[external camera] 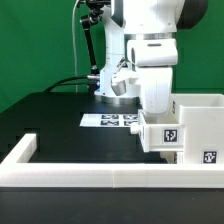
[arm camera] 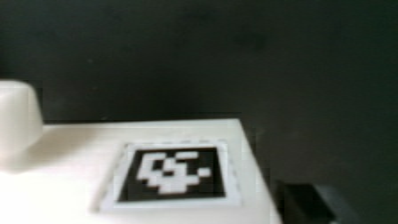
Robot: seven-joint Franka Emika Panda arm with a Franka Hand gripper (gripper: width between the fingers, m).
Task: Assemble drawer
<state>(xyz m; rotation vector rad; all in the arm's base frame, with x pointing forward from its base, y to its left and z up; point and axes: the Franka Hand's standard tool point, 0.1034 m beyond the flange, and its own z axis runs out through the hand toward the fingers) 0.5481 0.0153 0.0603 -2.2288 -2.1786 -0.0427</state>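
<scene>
White drawer parts with black-and-white tags stand at the exterior view's right: a tall open-topped housing (external camera: 203, 112) and a smaller tagged box (external camera: 168, 136) at its left. My gripper (external camera: 151, 118) has come down into the smaller box, and that box hides its fingertips. In the wrist view a white part's flat face (arm camera: 71, 165) with a tag (arm camera: 175, 172) lies very close below me. One dark finger (arm camera: 317, 202) shows just beside that face's edge; the other finger is not seen. The jaws are partly open; I cannot tell whether they are moving.
A low white rail (external camera: 90, 179) edges the black table along the front and the exterior view's left. The marker board (external camera: 110, 120) lies flat at mid-table, by the arm's base. Another white piece (arm camera: 15, 118) shows at the wrist view's edge.
</scene>
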